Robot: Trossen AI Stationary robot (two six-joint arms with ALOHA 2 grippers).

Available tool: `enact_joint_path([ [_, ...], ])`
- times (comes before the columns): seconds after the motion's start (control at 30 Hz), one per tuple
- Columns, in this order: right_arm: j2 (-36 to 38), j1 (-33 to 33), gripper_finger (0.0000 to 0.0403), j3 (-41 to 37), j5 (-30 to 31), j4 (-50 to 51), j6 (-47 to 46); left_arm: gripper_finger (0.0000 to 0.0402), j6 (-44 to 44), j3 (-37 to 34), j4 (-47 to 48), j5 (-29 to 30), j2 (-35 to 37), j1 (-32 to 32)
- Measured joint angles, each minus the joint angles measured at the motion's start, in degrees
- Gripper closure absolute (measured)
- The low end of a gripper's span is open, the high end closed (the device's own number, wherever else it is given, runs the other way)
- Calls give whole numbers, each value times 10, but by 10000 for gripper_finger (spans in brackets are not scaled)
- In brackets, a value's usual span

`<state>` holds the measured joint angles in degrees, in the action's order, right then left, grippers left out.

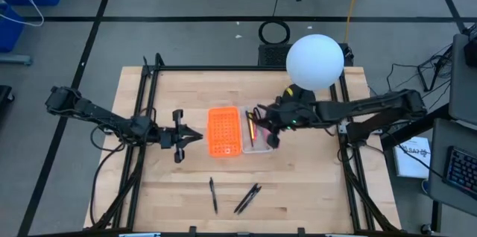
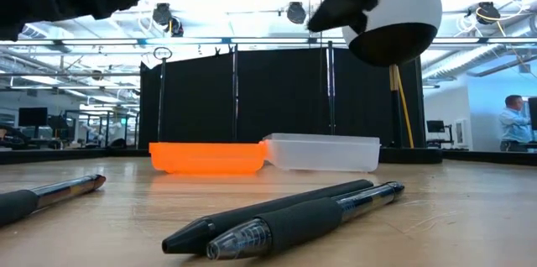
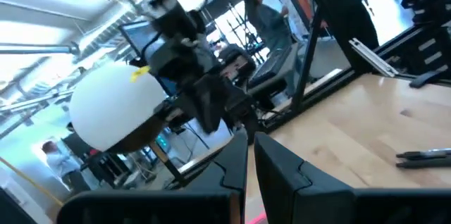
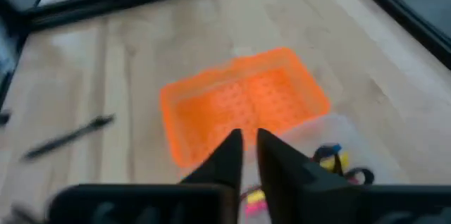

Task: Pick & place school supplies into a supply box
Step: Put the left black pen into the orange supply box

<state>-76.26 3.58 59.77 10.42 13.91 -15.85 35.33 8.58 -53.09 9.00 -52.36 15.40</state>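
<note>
The supply box lies open in the table's middle, its orange half (image 1: 223, 131) (image 4: 246, 104) joined to its clear half (image 1: 258, 141) (image 2: 323, 151). A red pen (image 1: 252, 129) and yellow and black items (image 4: 332, 158) lie in the clear half. One black pen (image 1: 213, 194) and a pair of black pens (image 1: 248, 198) (image 2: 285, 217) lie near the table's near edge. My right gripper (image 1: 262, 127) (image 4: 248, 155) hovers shut and empty above the box. My left gripper (image 1: 200, 137) (image 3: 251, 157) waits shut, left of the orange half, pointing at it.
A white globe lamp (image 1: 314, 61) (image 2: 394, 15) stands at the table's far edge, just behind my right arm. Black frame rails (image 1: 141, 118) run along the table's left and right sides. Bare wood shows between the box and the loose pens.
</note>
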Motion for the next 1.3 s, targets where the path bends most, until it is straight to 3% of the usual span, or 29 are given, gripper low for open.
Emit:
enact_joint_path([
  [0.13,52,30,393,-81,-2,-75,24,364,-45,0,22,7,-1,0],
  [0.37,155,75,401,-230,30,-232,57,364,-219,0,44,-17,-1,4],
  [0.63,288,92,401,-341,16,-274,71,364,-335,0,73,-27,-1,18],
  [0.9,393,109,402,-427,-1,-319,127,364,-344,0,117,-55,-1,36],
  [1.07,427,109,402,-514,0,-466,142,364,-292,0,160,-85,0,42],
  [1.2,427,109,402,-587,-1,-626,158,364,-299,0,193,-22,0,46],
  [1.3,432,109,402,-584,0,-613,167,364,-284,26,279,2,-2,55],
])
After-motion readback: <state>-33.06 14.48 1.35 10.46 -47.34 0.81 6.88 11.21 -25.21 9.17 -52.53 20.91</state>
